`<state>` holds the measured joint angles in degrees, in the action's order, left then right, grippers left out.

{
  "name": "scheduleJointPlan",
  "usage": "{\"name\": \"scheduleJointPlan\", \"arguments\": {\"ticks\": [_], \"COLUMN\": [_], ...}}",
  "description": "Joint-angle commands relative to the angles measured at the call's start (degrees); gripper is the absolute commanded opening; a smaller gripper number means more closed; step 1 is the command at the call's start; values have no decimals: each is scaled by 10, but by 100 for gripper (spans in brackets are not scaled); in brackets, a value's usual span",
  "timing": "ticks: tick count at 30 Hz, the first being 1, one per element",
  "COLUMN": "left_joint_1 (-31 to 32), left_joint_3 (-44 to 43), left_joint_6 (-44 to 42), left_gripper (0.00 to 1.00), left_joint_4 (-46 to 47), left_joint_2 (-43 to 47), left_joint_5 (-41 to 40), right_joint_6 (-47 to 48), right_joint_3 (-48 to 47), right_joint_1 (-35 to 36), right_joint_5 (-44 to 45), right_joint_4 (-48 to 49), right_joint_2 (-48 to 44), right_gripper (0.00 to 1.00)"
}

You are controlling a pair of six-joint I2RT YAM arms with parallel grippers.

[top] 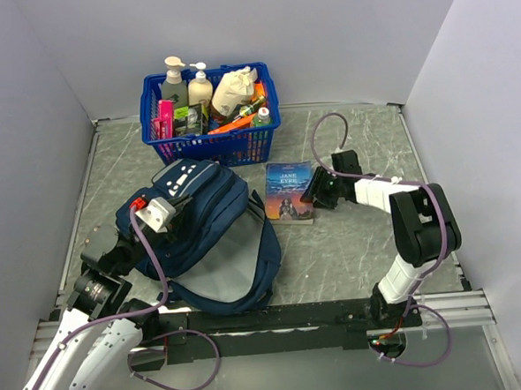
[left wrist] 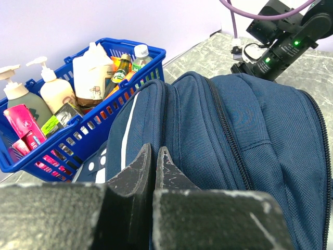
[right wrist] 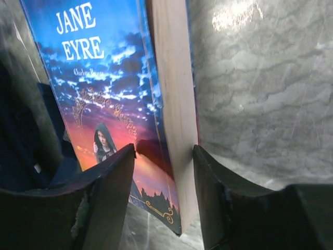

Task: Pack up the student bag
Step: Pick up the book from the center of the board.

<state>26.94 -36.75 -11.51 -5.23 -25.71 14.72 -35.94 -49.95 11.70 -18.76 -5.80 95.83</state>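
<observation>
Navy student bag [top: 205, 229] with pale stripe; blue-and-orange book [top: 289, 191]

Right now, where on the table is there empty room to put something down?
Bare table shows between the student bag and the right arm's base, and left of the basket. Crowded where basket, bag and book meet.

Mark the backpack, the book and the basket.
backpack [top: 211, 226], top view, middle of its upper panel
book [top: 289, 193], top view, centre of the cover
basket [top: 209, 149], top view, front mesh wall
</observation>
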Motion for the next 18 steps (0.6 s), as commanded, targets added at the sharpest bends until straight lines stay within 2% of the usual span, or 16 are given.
{"name": "scheduleJointPlan", "arguments": {"ticks": [1, 10, 18], "left_joint_1": [-7, -7, -7], "left_joint_3": [-24, -17, -13], "left_joint_6": [-11, -11, -14], "left_gripper": [1, 1, 1], "left_joint_4": [64, 67, 68], "left_joint_2": [7, 8, 11], "left_joint_5": [-3, 6, 9], "right_joint_6": [-32, -65, -127], "right_joint_3": [-41, -51, -54], "right_joint_1": [9, 23, 46], "right_joint_5": [-10, -35, -92], "right_joint_4": [41, 56, 140], "right_joint_2": [-4, -44, -25], "right_gripper": [54, 54, 55]}}
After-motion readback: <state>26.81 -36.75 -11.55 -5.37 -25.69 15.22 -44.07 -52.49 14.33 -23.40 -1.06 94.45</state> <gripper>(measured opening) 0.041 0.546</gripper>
